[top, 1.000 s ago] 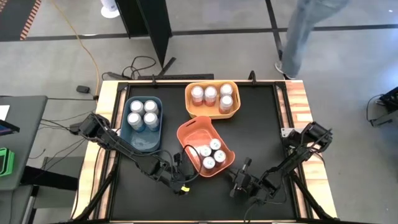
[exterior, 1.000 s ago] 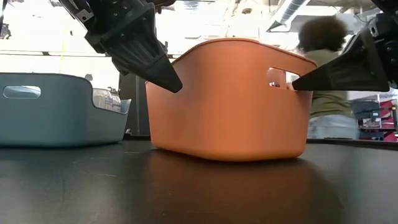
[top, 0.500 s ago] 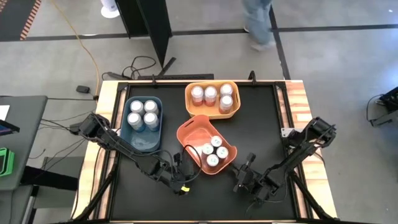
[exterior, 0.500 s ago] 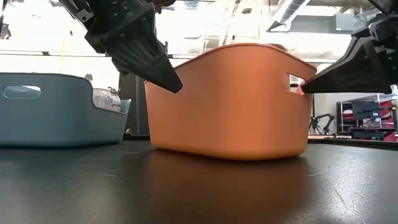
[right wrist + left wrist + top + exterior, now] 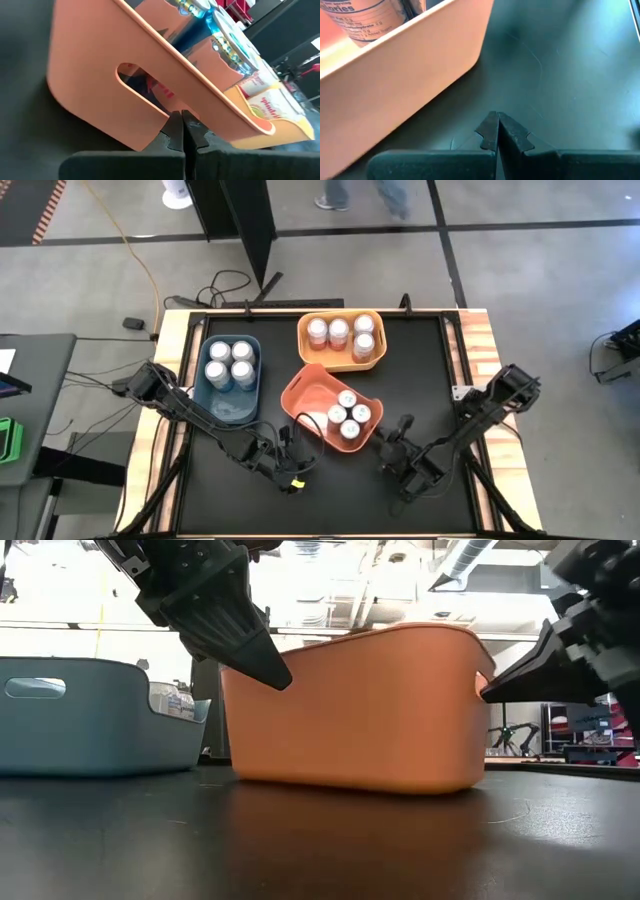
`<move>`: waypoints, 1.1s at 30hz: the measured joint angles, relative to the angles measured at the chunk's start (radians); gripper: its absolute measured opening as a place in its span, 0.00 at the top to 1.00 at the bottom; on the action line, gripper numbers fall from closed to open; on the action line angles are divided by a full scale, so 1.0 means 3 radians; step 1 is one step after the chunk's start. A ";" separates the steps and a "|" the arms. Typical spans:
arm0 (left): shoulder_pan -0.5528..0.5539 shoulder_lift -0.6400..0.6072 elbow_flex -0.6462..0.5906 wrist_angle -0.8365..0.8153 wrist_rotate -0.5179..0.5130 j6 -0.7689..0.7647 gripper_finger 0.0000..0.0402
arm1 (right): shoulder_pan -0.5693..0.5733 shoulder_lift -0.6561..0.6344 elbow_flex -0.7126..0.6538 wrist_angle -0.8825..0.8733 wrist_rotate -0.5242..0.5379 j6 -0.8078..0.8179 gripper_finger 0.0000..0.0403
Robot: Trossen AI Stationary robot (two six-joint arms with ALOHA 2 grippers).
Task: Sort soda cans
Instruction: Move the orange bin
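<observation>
Plastic bins, smooth and round-cornered, hold our soda cans [image 5: 349, 413] on the matte black desk [image 5: 430, 370]. Our right pincer [image 5: 393, 442], closed and empty, presses the orange bin's [image 5: 305, 392] handle wall; our left pincer [image 5: 291, 450], also closed, waits just beside it.

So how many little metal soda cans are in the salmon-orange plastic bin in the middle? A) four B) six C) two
A, the high view shows four silver can tops clustered in the salmon-orange plastic bin.
</observation>
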 joint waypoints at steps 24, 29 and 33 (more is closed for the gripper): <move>0.0017 0.0000 0.0001 0.0015 -0.0085 0.0066 1.00 | 0.0375 0.0005 0.0394 0.0485 -0.0334 -0.0364 0.99; 0.0084 0.0028 0.0001 0.0063 -0.0103 0.0215 1.00 | 0.0313 0.0005 0.0394 0.0961 -0.0471 -0.0729 0.99; 0.0130 0.0040 0.0000 0.0110 -0.0090 0.0298 1.00 | 0.0251 0.0035 0.0396 0.1231 -0.0527 -0.0802 0.99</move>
